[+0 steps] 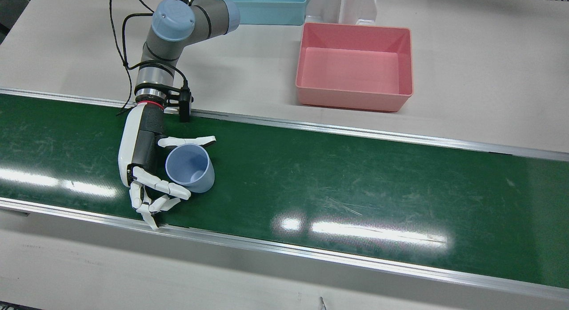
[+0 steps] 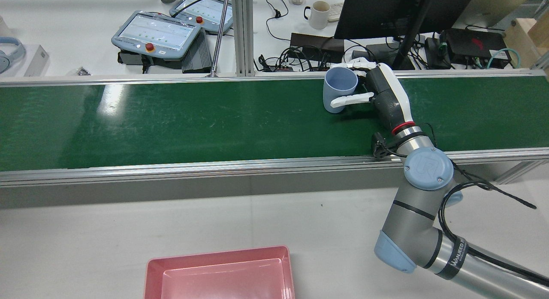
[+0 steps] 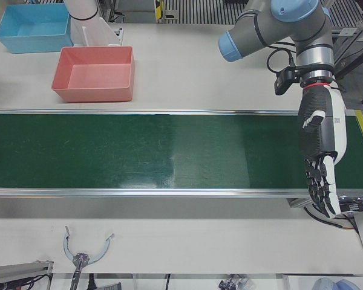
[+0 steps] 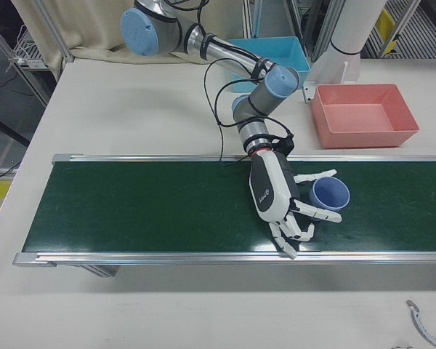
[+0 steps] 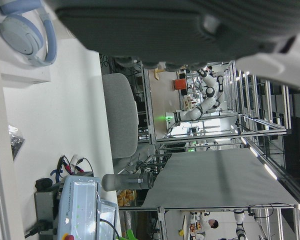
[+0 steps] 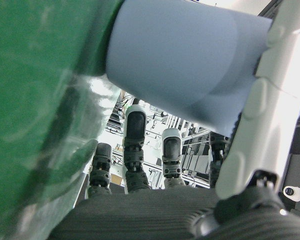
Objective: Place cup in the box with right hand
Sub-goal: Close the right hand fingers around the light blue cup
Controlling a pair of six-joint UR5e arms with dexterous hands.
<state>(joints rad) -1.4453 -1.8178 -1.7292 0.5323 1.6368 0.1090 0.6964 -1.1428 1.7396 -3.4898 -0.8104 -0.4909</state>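
Blocking the cup [image 1: 190, 167], right hand [image 1: 144, 161] fingers curl.

One cup [image 1: 190, 167], two boxes [image 1: 354, 66].

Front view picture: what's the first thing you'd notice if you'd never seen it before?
Probably the white right hand on the long green belt, with its fingers curled around a pale blue cup that stands open side up. Next, the bright pink box on the pale table beyond the belt; it has nothing in it.
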